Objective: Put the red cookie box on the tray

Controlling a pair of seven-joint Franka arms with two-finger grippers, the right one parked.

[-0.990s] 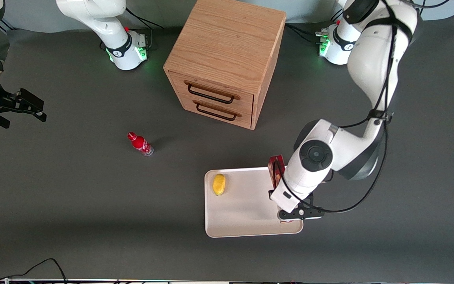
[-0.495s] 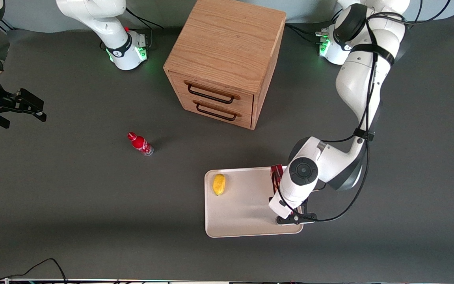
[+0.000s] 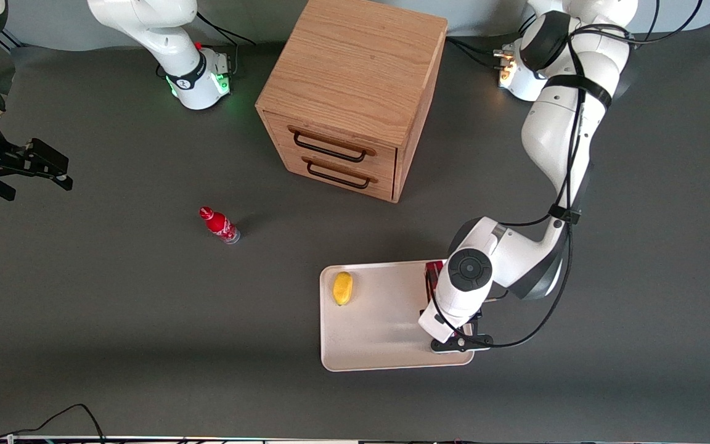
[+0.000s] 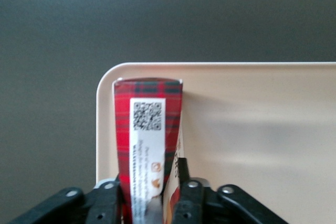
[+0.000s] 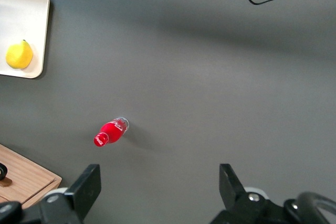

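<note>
The red cookie box (image 3: 434, 270) is a long dark-red tartan box with a white label. It lies low on the cream-white tray (image 3: 379, 320), along the tray's edge toward the working arm's end. In the front view only its end shows from under the wrist. My left gripper (image 3: 447, 317) is over that edge of the tray. In the left wrist view the gripper (image 4: 152, 205) is shut on the box (image 4: 148, 129), one black finger on each long side. The box's end reaches a rounded corner of the tray (image 4: 262, 129).
A yellow lemon (image 3: 342, 288) lies on the tray near its edge toward the parked arm's end. A small red bottle (image 3: 219, 224) lies on the dark table toward the parked arm. A wooden two-drawer cabinet (image 3: 349, 92) stands farther from the front camera.
The left arm has come down with the box. The box has gone from above the tray's edge to low on the tray. The gripper still holds it.
</note>
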